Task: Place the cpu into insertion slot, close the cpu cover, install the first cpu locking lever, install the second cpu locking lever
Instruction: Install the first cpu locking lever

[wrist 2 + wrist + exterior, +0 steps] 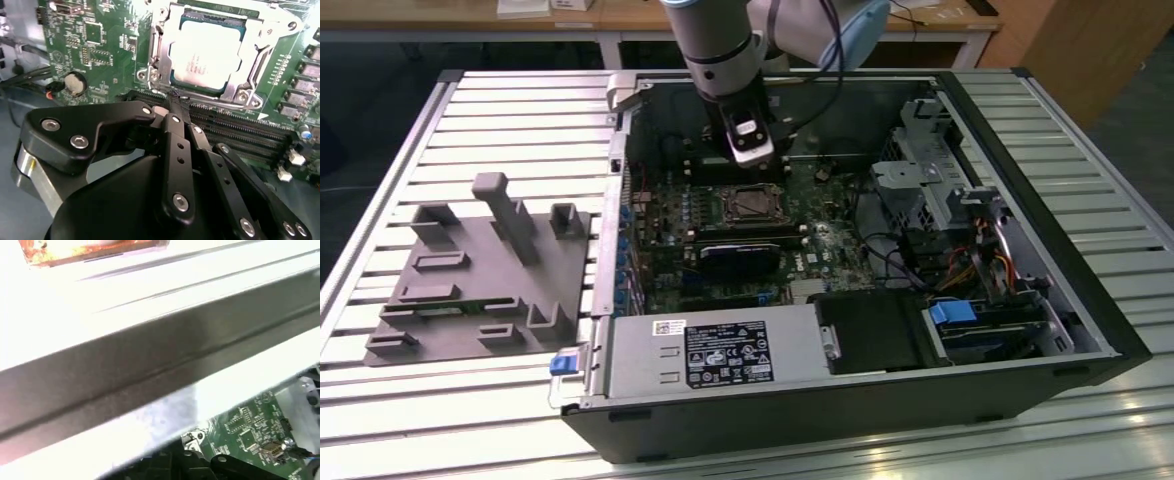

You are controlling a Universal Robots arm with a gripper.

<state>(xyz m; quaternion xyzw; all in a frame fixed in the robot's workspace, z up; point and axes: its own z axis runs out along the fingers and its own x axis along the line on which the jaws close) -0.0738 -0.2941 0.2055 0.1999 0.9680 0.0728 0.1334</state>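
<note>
Cover (165,60) closed over cpu (207,50) in slot; I judge lever locking is underway. My hand (172,102), fingers together, needs a careful push.

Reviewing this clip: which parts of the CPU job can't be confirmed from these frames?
- Locking levers: visible, but not clearly latched, around the cpu cover in the second wrist view.
- Near edge of the insertion slot: hidden by the gripper.
- cpu: too small to judge seating in the exterior view.
</note>
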